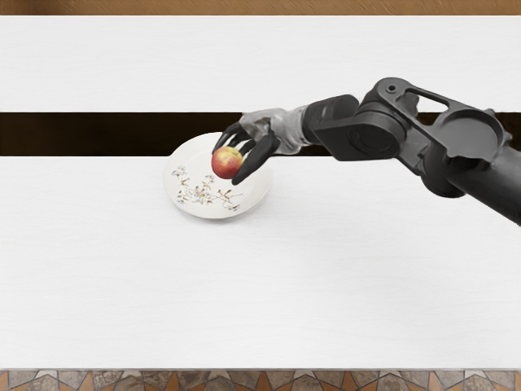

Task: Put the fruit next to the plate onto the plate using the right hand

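Head view: The robot's right arm (pixel 423 138) reaches in from the 3 o'clock edge and stretches level across the white tabletop (pixel 326 277) towards 9 o'clock. Its forearm crosses a dark band (pixel 89 134) that runs the width of the scene. The right robot hand (pixel 254 140) is turned palm-down, its dark fingers (pixel 247 169) curled around a red-and-yellow fruit (pixel 227 162) and pinching it from above and from the 3 o'clock side.

There is one fruit, one plate and one arm in sight. The fruit is over the plate (pixel 195 194), just towards 1 o'clock from the plate's middle; whether it touches the plate cannot be told. The round white plate, with a floral pattern on its 6 o'clock half, lies at 11 o'clock from the tabletop's centre, its far rim reaching the dark band. A second white surface (pixel 163 65) lies beyond the band at 12 o'clock, and patterned floor tiles (pixel 244 381) show along the 6 o'clock edge. Only the fruit lies between hand and plate.
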Controlling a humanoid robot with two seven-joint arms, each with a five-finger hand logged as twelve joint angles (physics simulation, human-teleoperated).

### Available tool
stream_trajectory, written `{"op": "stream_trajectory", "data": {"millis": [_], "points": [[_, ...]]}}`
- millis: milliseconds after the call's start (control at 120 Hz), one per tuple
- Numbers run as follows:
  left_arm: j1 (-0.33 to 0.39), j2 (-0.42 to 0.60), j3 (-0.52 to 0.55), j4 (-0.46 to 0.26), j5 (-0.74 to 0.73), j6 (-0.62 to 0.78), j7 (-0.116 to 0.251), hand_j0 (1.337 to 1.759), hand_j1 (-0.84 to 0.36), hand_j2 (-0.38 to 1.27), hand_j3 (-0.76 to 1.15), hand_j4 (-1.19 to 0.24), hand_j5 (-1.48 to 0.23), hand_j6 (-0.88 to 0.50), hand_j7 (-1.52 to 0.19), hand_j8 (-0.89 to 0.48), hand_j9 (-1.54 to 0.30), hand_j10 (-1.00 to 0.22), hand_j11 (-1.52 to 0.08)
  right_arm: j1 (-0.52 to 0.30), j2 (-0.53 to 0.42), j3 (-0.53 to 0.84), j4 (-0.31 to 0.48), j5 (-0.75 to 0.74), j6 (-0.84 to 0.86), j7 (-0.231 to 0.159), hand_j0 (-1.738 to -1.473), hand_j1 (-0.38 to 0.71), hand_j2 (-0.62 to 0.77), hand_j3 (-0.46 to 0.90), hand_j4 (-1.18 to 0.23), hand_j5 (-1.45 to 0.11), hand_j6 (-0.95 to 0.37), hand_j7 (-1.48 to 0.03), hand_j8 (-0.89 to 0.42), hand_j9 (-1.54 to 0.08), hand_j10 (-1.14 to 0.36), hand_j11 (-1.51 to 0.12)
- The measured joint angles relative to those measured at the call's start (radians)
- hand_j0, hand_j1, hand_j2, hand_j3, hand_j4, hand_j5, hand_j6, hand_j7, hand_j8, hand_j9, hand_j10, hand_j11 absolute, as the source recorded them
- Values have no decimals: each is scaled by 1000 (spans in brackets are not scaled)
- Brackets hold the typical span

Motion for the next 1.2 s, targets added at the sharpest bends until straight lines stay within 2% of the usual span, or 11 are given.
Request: {"op": "stream_trajectory", "data": {"millis": [200,333,442,650,917,1058,1200], "points": [[0,0,0,0,0,0,0,1658,73,46,0,-230,-299,-230,-299,-230,-299,-230,-299,33,96,-19,-146,-19,1,0,-1650,289,100,0,-501,-971,-398,-952,-517,-974,-718,-975],[0,0,0,0,0,0,0,1658,73,46,0,-230,-299,-230,-299,-230,-299,-230,-299,38,114,-41,-190,-24,-1,0,-1651,290,110,0,-515,-941,-413,-925,-533,-942,-700,-943],[0,0,0,0,0,0,0,1658,73,46,0,-230,-299,-230,-299,-230,-299,-230,-299,41,123,-46,-208,-28,-4,0,-1653,269,74,0,-541,-833,-442,-825,-569,-836,-627,-836],[0,0,0,0,0,0,0,1658,73,46,0,-230,-299,-230,-299,-230,-299,-230,-299,54,153,-48,-251,-28,-8,0,-1656,116,-14,0,-396,-563,-361,-560,-378,-564,-428,-564],[0,0,0,0,0,0,0,1658,73,46,0,-230,-299,-230,-299,-230,-299,-230,-299,58,156,-38,-258,-16,-9,0,-1658,-109,-22,0,-203,-277,-194,-276,-198,-277,-212,-277],[0,0,0,0,0,0,0,1658,73,46,0,-230,-299,-230,-299,-230,-299,-230,-299,51,109,3,-245,150,75,0,-1658,-204,-15,0,-123,-166,-118,-165,-120,-166,-127,-166],[0,0,0,0,0,0,0,1658,73,46,0,-230,-299,-230,-299,-230,-299,-230,-299,29,-12,24,-217,404,239,0,-1658,-253,-12,0,-82,-109,-79,-109,-80,-109,-84,-109]]}}
